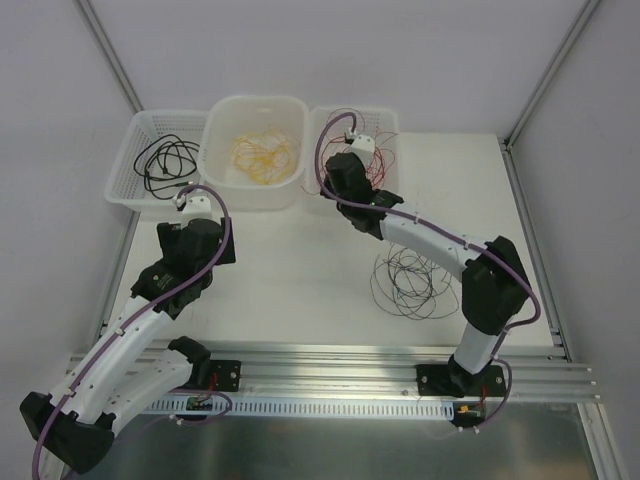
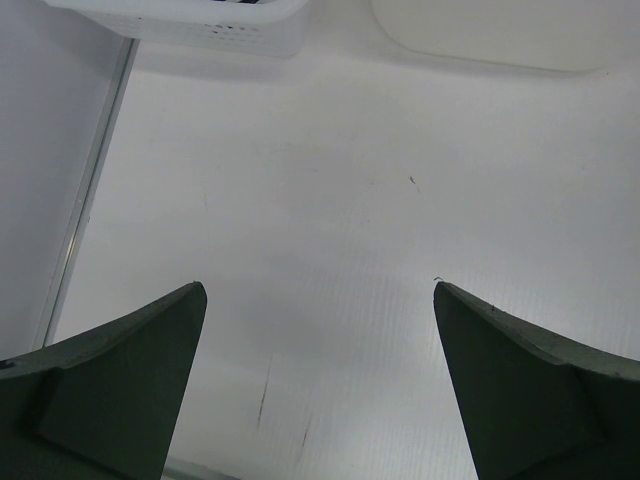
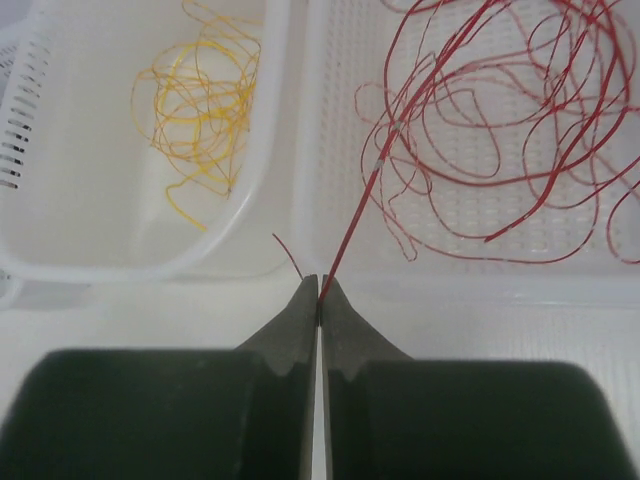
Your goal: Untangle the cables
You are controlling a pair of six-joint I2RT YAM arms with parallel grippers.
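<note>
From above, three white plastic containers are being shown in a row along the far edge of the table (image 1: pixel 300 270). The slotted left basket (image 1: pixel 125 180) is holding coiled black cables (image 1: pixel 165 160). The smooth-walled tub (image 1: pixel 222 180) in the middle is holding yellow cables (image 1: pixel 262 155), and the slotted right basket (image 1: pixel 390 120) is holding red cables (image 1: pixel 385 165). A loose tangle of hair-thin dark cables (image 1: pixel 405 280) is lying on the table, partly crossed by the right arm (image 1: pixel 440 245). The right gripper (image 1: pixel 357 135) is being held over the right basket, while the left gripper (image 1: pixel 190 200) is hovering just short of the left basket.

From the left wrist, the dark wedge-shaped jaws are being held wide apart, released, over the matte white tabletop.

From the right wrist, the jaws are being pressed tight together on a single red cable (image 3: pixel 345 240). It is running up over the rim into the wiry red heap, with the yellow loops lying beside it in the tub.
</note>
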